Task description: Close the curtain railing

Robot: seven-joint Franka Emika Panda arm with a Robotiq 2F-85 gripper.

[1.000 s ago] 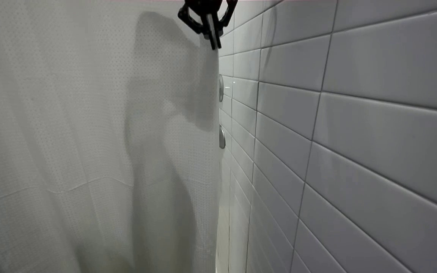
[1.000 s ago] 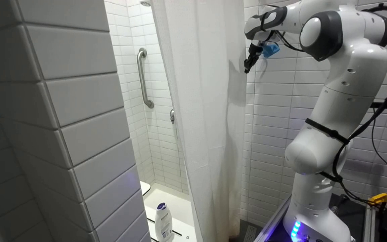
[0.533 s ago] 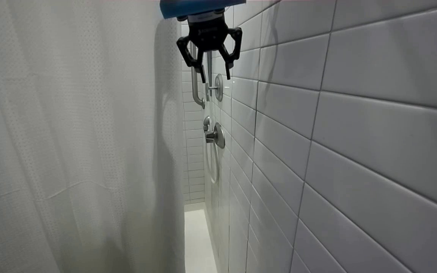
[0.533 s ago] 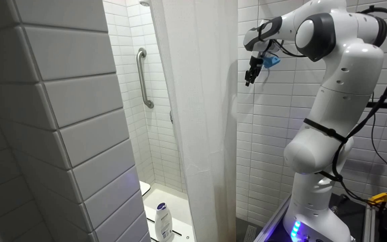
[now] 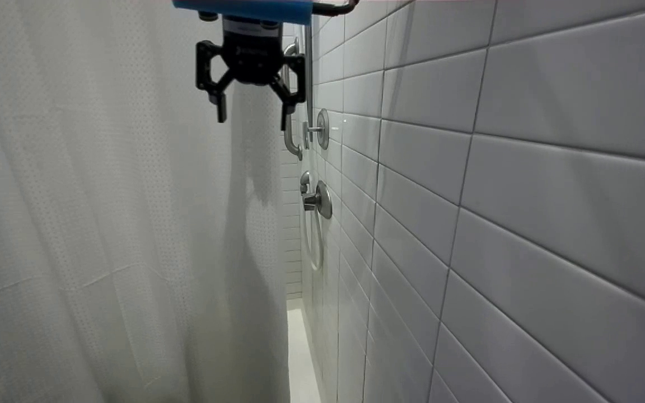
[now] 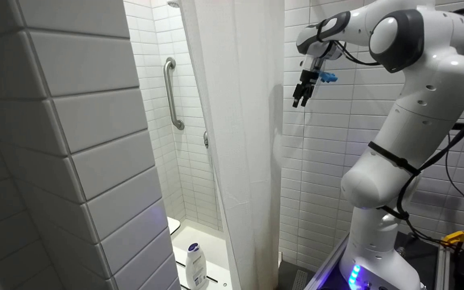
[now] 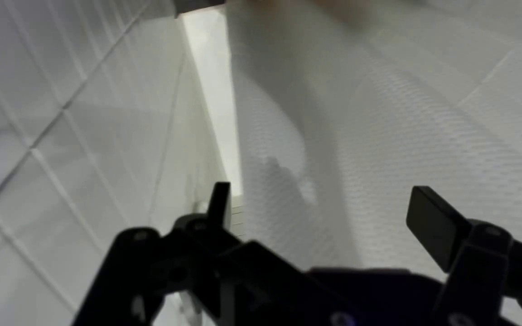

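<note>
1. Glossy white tiles (image 5: 417, 179) stretch away in long rows beside the shower.
2. Next to them hangs the curtain (image 5: 121, 224), plain white with soft vertical folds, its edge stopping just short of the tiles.
3. Through the narrow gap show a strip of pale shower floor (image 5: 302, 364) and a round metal valve (image 5: 325, 197).
4. Spread wide, the pincer (image 5: 252, 125) points downward; in the wrist view its black fingers (image 7: 433, 226) stand well apart.
5. In an exterior view, tiles show between the pincer and the curtain, with the bent white arm (image 6: 377, 185) rising nearby.
6. Past the curtain, a steel grab bar (image 6: 170, 92) is mounted upright, and a white bottle (image 6: 195, 268) stands on a white surface (image 6: 219, 268).
7. Above the pincer sits a blue piece (image 5: 244, 8).
</note>
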